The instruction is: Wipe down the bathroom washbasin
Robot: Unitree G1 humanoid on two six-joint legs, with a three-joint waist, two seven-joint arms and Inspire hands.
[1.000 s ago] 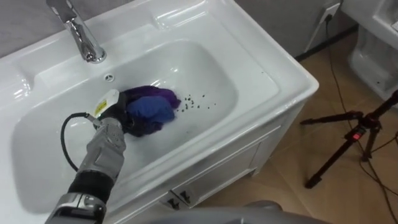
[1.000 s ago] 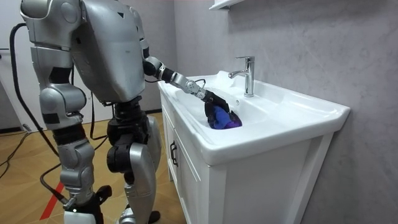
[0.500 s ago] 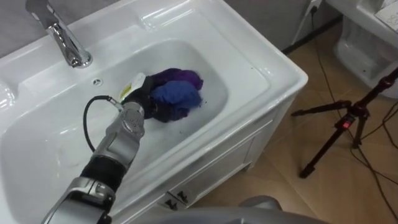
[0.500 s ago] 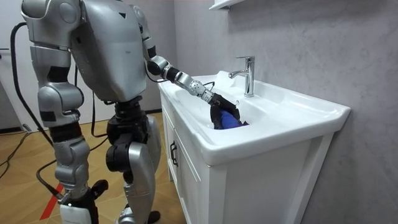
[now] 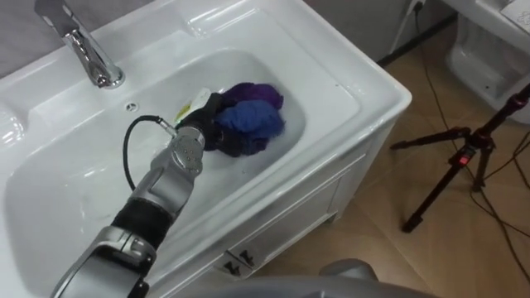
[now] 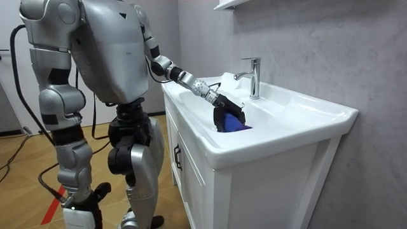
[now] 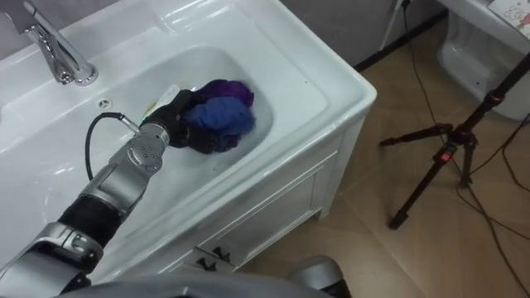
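In the left eye view the left hand (image 5: pixel 207 120) is grasping a bunched blue-purple cloth (image 5: pixel 252 122) inside the basin (image 5: pixel 364 93), to the robot's right of the faucet (image 5: pixel 89 60). In the room view the cloth lies low in the bowl before the faucet, and the right hand (image 6: pixel 79 207) hangs far from it — its state I cannot tell. The right eye view shows the cloth (image 7: pixel 219 116) balled up, so I think spreading it and pressing it flat would wipe more surface.

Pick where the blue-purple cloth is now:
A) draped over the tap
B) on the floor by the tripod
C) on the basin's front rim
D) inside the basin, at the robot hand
D: the cloth lies bunched inside the basin, with the left robot hand right against it.
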